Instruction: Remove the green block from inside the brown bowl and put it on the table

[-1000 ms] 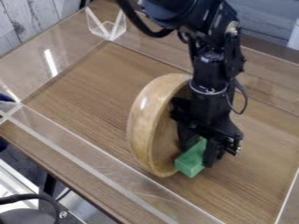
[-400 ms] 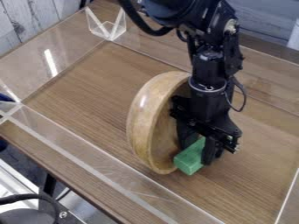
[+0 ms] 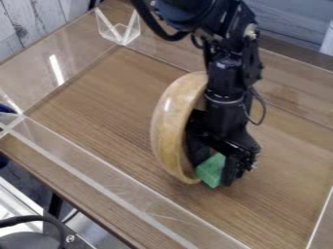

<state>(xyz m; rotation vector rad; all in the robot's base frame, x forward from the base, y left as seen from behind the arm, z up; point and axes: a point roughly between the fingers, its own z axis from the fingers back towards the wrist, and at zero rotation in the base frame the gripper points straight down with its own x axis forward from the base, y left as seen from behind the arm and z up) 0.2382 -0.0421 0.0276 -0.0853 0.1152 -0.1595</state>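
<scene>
The brown bowl stands tipped up on its edge on the table, with its opening turned toward the arm. My gripper points straight down at the bowl's lower right rim. The green block sits between the black fingers, low over the tabletop and just outside the rim. The fingers still press against the block's sides. The bowl's inside is mostly hidden behind the arm.
Low clear acrylic walls edge the table at the front and left. A clear bracket stands at the far left corner. Open wood surface lies left of the bowl and to the right of the gripper.
The bowl has tipped more upright and shifted a little right. The gripper and block have moved slightly up and toward the bowl's rim.
</scene>
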